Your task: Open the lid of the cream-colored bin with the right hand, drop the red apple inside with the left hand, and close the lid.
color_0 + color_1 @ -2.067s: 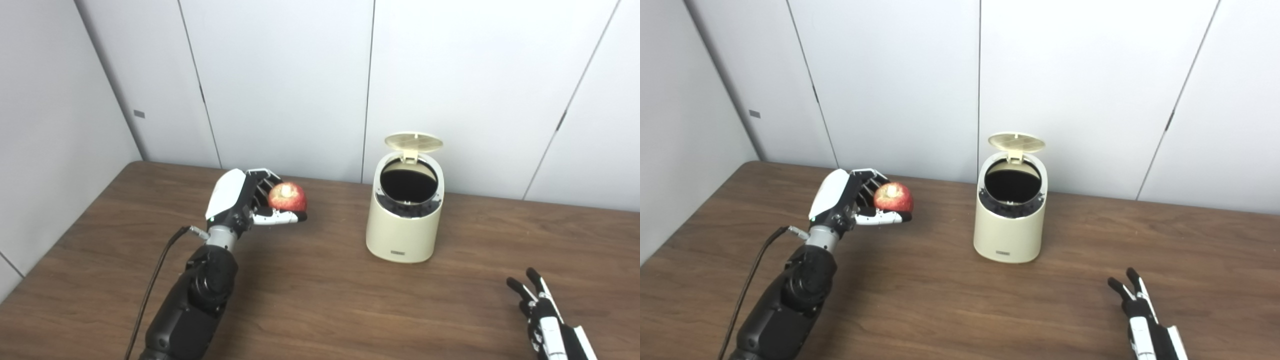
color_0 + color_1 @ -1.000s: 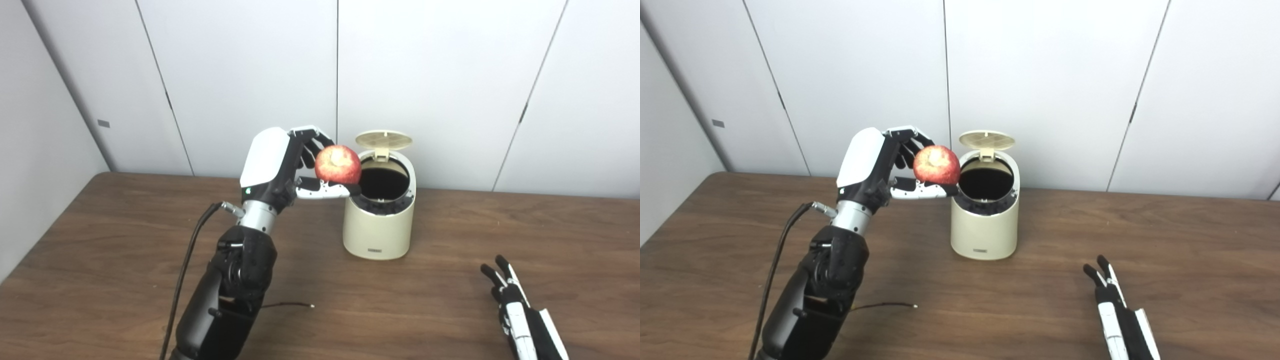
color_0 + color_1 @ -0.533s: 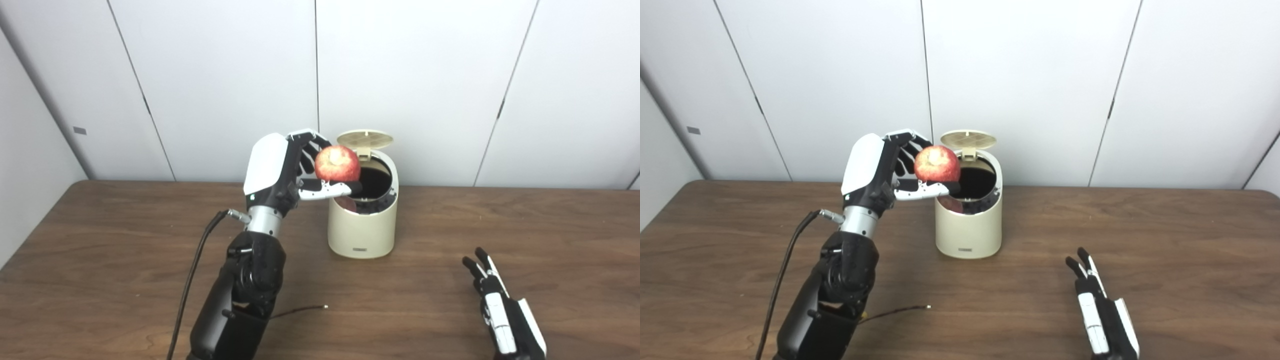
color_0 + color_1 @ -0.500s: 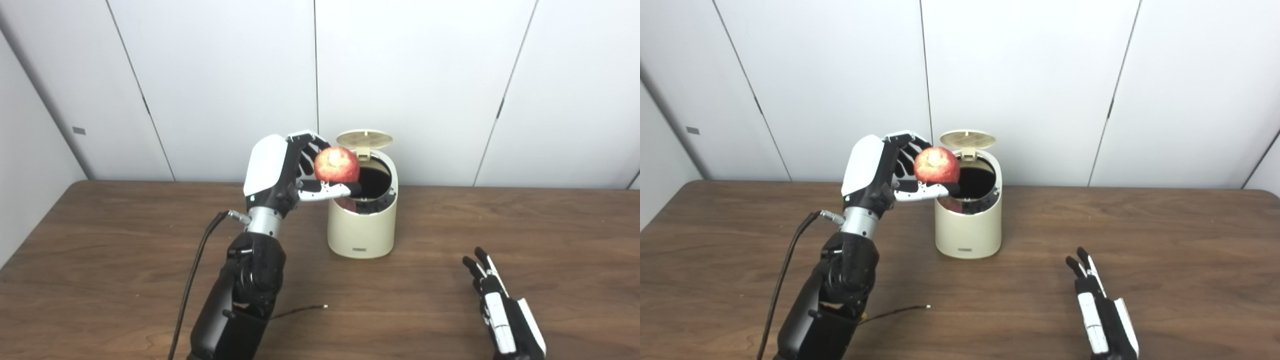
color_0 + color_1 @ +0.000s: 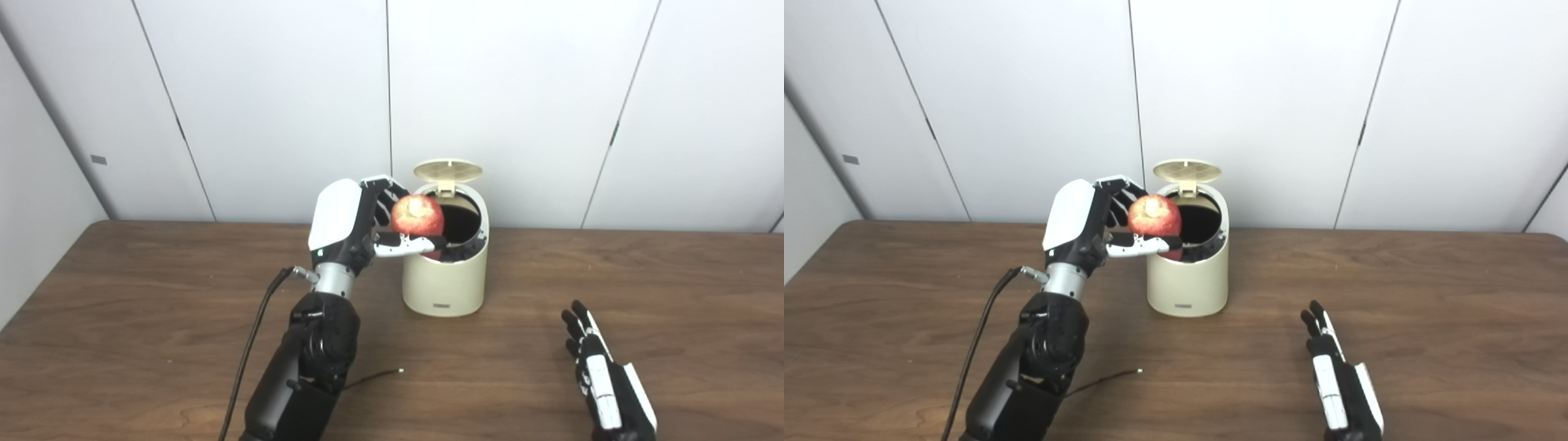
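My left hand [image 5: 352, 226] is closed around the red apple [image 5: 417, 215], holding it at the left rim of the cream-colored bin [image 5: 446, 278], whose lid [image 5: 448, 169] stands open. I judge the apple firm, smooth and apt to roll, so gripping its sides suits it. Since a moment ago it has dropped lower toward the opening, and my empty right hand [image 5: 603, 383], fingers apart, has slid forward on the table [image 5: 122, 331]

Left hand [image 5: 355, 223] lower, red apple [image 5: 418, 215] nearer bin [image 5: 446, 283] opening

Black arms, a white-shelled left hand [image 5: 343, 220], black-and-white fingers [image 5: 404, 244], trailing cable [image 5: 251, 349].
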You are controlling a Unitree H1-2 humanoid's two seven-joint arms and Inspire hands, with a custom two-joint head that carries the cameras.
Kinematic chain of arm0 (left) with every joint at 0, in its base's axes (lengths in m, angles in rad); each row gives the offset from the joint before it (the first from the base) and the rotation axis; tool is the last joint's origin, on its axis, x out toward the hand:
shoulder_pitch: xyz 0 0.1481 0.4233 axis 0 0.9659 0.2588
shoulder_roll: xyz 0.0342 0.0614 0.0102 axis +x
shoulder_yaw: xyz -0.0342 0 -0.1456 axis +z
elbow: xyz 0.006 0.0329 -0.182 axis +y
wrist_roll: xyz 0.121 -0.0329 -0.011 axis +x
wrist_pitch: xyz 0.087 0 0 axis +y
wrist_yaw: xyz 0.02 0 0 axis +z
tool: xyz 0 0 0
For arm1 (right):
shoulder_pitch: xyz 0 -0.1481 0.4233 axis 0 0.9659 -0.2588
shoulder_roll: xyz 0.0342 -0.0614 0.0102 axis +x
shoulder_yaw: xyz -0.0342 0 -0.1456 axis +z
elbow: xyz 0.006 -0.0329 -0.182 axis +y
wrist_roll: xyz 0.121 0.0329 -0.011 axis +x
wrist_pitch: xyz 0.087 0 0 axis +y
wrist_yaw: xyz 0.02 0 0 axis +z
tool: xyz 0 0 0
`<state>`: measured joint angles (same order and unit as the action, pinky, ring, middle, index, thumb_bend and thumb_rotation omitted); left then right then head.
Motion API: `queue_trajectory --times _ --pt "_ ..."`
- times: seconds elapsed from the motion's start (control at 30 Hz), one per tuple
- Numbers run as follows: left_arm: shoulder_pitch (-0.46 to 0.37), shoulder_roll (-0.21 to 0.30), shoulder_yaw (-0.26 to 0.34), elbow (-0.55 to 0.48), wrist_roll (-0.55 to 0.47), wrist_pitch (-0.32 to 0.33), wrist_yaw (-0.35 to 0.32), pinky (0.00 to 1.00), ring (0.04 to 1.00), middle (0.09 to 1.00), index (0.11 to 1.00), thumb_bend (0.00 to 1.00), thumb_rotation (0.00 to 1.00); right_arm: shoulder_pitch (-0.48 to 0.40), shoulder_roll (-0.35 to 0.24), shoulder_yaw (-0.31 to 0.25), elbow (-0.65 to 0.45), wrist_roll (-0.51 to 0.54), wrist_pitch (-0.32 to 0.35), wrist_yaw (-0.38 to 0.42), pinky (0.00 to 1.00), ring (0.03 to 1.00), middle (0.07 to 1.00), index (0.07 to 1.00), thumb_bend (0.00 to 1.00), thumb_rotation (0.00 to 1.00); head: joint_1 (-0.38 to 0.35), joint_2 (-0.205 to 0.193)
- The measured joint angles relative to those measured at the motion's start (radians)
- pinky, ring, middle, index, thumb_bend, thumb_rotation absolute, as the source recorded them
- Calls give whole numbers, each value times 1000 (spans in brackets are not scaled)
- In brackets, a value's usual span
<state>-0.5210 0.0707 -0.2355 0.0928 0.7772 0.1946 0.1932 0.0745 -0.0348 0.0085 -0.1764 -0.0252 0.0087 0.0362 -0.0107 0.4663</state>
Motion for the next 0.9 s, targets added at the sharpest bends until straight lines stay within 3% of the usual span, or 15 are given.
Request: queue_trajectory --times 0.1,0.27,0.4,0.6,0.9 --pt "-8 1 -4 10 1 -5 7 473 487 519 469 501 0 0 0 0 4 0 -8 0 1000 1000 967 983 611 1000 1 -3" --pt "-11 0 -10 18 8 -7 19 538 517 520 450 499 0 -4 -4 -4 15 -1 -17 0 1000 1000 969 983 618 1000 8 -5" --pt "-17 -8 -10 21 14 6 20 452 475 520 464 502 0 -7 -3 -7 20 7 -22 0 1000 1000 968 984 614 1000 8 -8" --pt "-22 -39 -5 21 16 66 29 434 461 530 463 501 0 -13 -4 -10 27 15 -28 -1 1000 1000 966 987 608 1000 8 -8" --pt "-26 -51 -6 21 16 85 37 442 463 536 457 500 0 -14 -3 -11 28 16 -34 -1 1000 1000 966 989 609 1000 8 -6"
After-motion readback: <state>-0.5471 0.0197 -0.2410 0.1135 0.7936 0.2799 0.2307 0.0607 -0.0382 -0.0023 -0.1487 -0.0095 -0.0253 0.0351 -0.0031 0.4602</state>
